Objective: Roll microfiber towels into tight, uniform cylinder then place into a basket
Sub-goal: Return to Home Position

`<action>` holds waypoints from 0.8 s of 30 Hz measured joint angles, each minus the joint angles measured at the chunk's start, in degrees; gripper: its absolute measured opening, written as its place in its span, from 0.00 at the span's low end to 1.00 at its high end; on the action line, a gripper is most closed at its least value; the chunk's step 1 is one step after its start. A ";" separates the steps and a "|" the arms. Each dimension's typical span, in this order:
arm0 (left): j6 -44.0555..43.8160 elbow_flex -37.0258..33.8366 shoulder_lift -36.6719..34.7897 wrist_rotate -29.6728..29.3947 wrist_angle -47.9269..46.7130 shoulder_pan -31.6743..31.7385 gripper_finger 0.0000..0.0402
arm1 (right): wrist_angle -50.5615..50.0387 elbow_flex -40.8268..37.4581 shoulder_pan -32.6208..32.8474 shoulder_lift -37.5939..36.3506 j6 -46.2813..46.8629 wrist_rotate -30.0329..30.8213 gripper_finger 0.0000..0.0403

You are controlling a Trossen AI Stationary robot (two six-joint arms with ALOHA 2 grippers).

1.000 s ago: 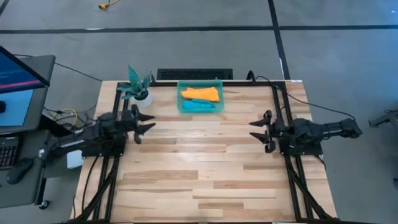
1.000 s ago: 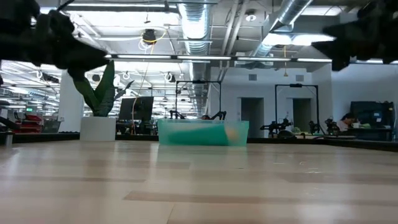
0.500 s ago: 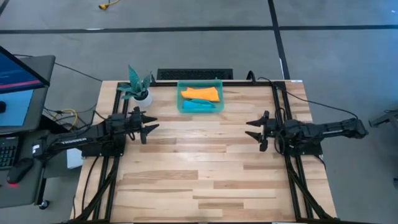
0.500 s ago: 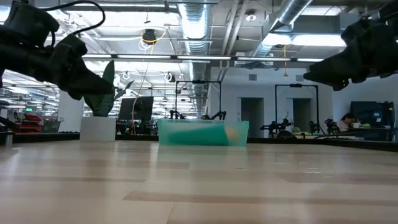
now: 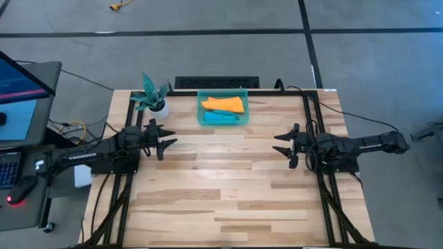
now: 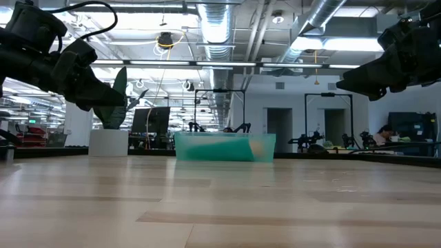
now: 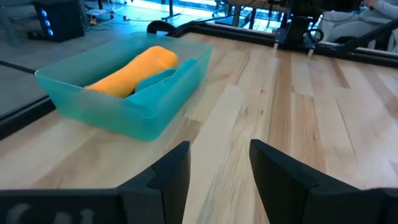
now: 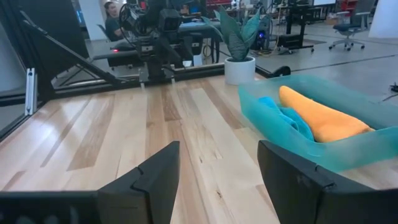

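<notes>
The teal basket [image 5: 222,107] stands at the table's far edge, near the middle. Inside it lie a rolled orange-yellow towel [image 5: 223,104] and a teal-blue towel [image 5: 221,117] side by side; both show in the left wrist view as the orange roll [image 7: 132,71] and the blue cloth [image 7: 158,81]. My left gripper [image 5: 166,140] stands open at the table's left side, above the wood, holding nothing. My right gripper [image 5: 282,146] stands open at the right side, also holding nothing. Both point toward the table's middle.
A white pot with a teal plant [image 5: 154,99] stands at the far left, just beyond my left gripper. Bare wood [image 5: 221,180] spreads between the arms and toward the near edge. A monitor and keyboard [image 5: 17,104] sit off the table's left side.
Both arms have stretched a little toward the table's middle and sunk slightly, their grippers tipping from about level to more downward. They then kept still. Neither gripper's gap has changed, and the towels and the basket have not moved.
</notes>
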 joint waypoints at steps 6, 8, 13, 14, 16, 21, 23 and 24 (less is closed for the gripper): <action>0.07 0.00 0.00 -0.01 -0.04 0.00 0.39 | 0.00 0.00 0.00 0.00 0.00 0.00 0.59; 0.28 0.00 0.00 -0.02 -0.04 0.00 0.39 | 0.00 0.00 0.00 0.00 0.00 -0.01 0.59; 0.26 0.00 0.01 -0.02 -0.07 0.00 0.39 | 0.00 -0.02 0.00 0.00 0.00 0.00 0.59; 0.50 0.00 0.00 -0.02 -0.09 0.00 0.39 | 0.00 -0.02 0.00 0.00 0.01 0.00 0.59; 0.71 0.00 0.00 -0.02 -0.09 0.00 0.39 | 0.00 -0.02 0.00 0.00 0.00 0.00 0.59; 0.21 0.00 0.01 -0.02 -0.11 0.01 0.39 | 0.00 -0.02 0.00 0.00 0.02 0.00 0.59; 0.81 -0.02 0.00 -0.02 -0.13 0.02 0.39 | 0.00 -0.02 0.00 0.00 0.02 0.00 0.59; 1.10 -0.02 0.00 -0.02 -0.13 0.02 0.39 | 0.00 -0.02 0.00 0.00 0.02 0.00 0.59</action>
